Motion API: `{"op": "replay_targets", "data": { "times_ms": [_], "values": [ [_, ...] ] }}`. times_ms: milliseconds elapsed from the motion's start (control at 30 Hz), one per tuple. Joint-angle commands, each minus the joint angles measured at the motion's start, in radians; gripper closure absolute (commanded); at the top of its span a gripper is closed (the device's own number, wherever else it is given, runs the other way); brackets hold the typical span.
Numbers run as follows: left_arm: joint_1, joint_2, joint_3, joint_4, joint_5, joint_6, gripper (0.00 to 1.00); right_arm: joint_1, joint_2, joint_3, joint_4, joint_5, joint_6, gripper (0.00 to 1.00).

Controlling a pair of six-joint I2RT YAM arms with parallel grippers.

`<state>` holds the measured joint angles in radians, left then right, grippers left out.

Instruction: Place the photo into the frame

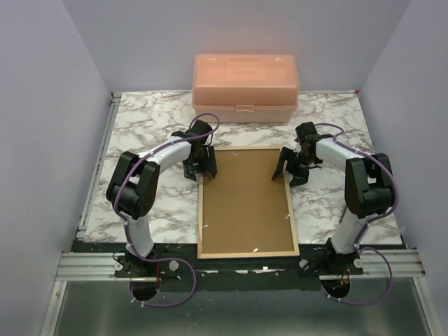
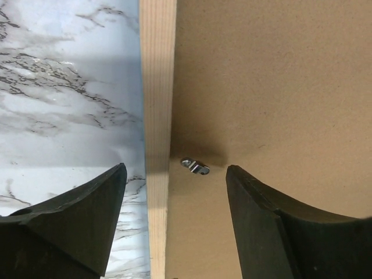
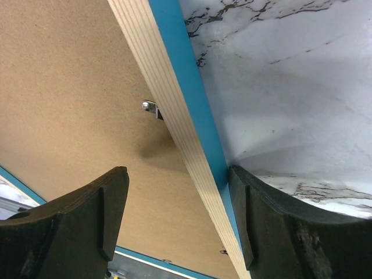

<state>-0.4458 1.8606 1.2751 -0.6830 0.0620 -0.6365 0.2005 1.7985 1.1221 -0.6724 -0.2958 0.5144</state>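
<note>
The frame (image 1: 201, 210) lies face down in the middle of the table, light wood rim up, with the brown backing board (image 1: 245, 203) inside it. The photo is hidden. My left gripper (image 1: 201, 173) stands open at the far left corner. In the left wrist view its gripper (image 2: 175, 168) straddles the wood rim (image 2: 158, 87), and a small metal clip (image 2: 195, 165) sits between the fingers. My right gripper (image 1: 288, 173) is open over the far right rim. In the right wrist view its gripper (image 3: 176, 170) straddles the rim (image 3: 163, 70); its outer finger (image 3: 250, 209) touches the blue side.
A peach plastic lidded box (image 1: 245, 78) stands at the back of the marble table (image 1: 154, 119). Grey walls close in both sides. Another metal clip (image 3: 151, 107) sits on the board near the right rim. The metal rail (image 1: 238, 262) runs along the near edge.
</note>
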Motion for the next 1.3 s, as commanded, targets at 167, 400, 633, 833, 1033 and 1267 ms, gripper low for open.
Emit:
{"op": "replay_targets", "data": {
  "times_ms": [167,400,633,833,1033,1267],
  "values": [
    [-0.034,0.046,0.013,-0.03,-0.054,-0.013,0.53,0.006,0.034,-0.051,0.022,-0.039,-0.009,0.24],
    [-0.034,0.073,0.014,-0.033,-0.081,-0.012,0.82,0.005,0.041,-0.059,0.028,-0.047,-0.011,0.24],
    [-0.033,0.04,-0.021,-0.048,-0.119,0.018,1.0,0.005,0.047,-0.062,0.035,-0.054,-0.011,0.24],
    [-0.031,0.007,-0.037,-0.074,-0.163,0.031,1.0,0.005,0.047,-0.056,0.033,-0.059,-0.012,0.24],
    [-0.029,-0.052,-0.039,-0.106,-0.212,0.041,1.0,0.005,0.045,-0.054,0.033,-0.06,-0.011,0.24],
    [-0.028,-0.051,-0.042,-0.083,-0.186,0.047,1.0,0.005,0.041,-0.057,0.036,-0.063,-0.011,0.24]
  ]
}}
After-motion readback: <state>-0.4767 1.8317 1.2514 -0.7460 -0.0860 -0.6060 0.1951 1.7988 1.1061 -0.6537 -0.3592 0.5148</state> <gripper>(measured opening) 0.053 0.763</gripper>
